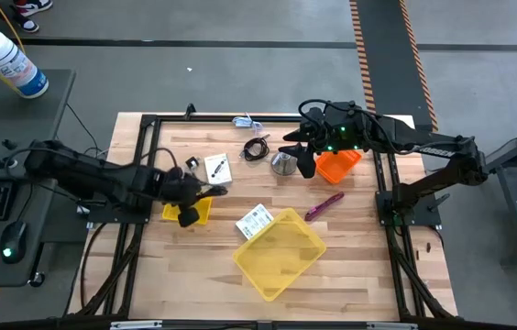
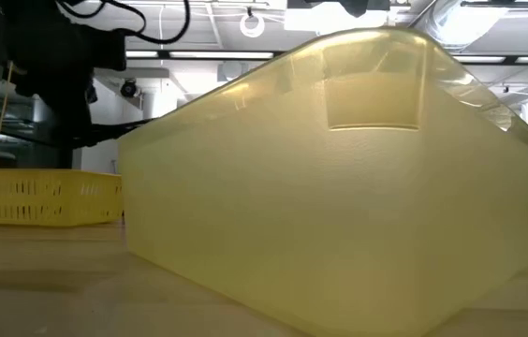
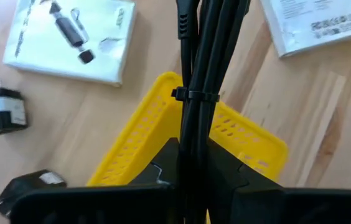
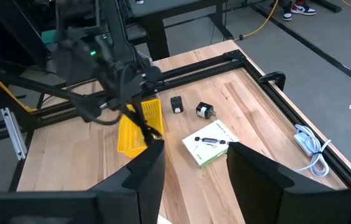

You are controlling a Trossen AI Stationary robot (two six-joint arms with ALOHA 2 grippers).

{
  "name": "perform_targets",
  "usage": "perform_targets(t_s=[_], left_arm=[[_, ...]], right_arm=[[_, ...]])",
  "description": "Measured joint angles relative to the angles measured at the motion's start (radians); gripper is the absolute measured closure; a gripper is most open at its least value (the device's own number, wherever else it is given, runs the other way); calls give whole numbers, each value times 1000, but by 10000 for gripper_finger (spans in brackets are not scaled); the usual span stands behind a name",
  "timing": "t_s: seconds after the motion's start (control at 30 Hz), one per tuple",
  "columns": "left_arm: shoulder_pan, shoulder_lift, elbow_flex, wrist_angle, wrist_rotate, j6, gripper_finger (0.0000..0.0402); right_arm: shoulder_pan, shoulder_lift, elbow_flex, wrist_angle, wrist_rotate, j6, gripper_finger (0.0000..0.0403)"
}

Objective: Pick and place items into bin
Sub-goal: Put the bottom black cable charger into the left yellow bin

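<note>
Translucent yellow bin [image 2: 339,178] up close, left pincer [image 3: 191,155] clamped on black cable bundle [image 3: 203,56], right pincer [image 4: 191,168] apart, label card [image 3: 315,22] print unreadable.

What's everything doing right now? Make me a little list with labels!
Left fingers: shut on black cable bundle, above small yellow basket
Right fingers: open, holding nothing
Big yellow bin: nothing seen inside
On table outside bin: purple stick, white label card, coiled black cable

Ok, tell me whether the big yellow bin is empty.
Empty, as far as shown: in the high view the yellow bin shows only its bare floor; the label card lies outside it.
</note>
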Motion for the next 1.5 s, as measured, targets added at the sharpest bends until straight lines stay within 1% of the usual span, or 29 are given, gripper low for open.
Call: perform_targets(t_s=[0.13, 0.27, 0.37, 0.47, 0.63, 0.8, 1.1, 1.3, 1.5], left_arm=[[-102, 0, -18, 4, -117, -151, 378], [-173, 0, -39, -29, -242, -358, 375], [-221, 0, -68, -61, -286, -502, 380], [-275, 0, -107, -76, -305, -591, 380], [-368, 0, -167, -79, -323, -660, 371], [-430, 0, -201, -107, -325, -709, 379], [-512, 0, -210, -164, -276, -711, 368], [-527, 0, -210, -158, -274, -712, 368], [-527, 0, -210, -158, -276, -712, 336]], right_arm=[[0, 0, 0, 0, 0, -1, 244], [0, 0, 0, 0, 0, -3, 248], [0, 0, 0, 0, 0, -3, 248], [0, 0, 0, 0, 0, -3, 245], [0, 0, 0, 0, 0, -3, 240], [0, 0, 0, 0, 0, 0, 245], [0, 0, 0, 0, 0, 6, 245], [0, 0, 0, 0, 0, 7, 240], [0, 0, 0, 0, 0, 8, 246]])
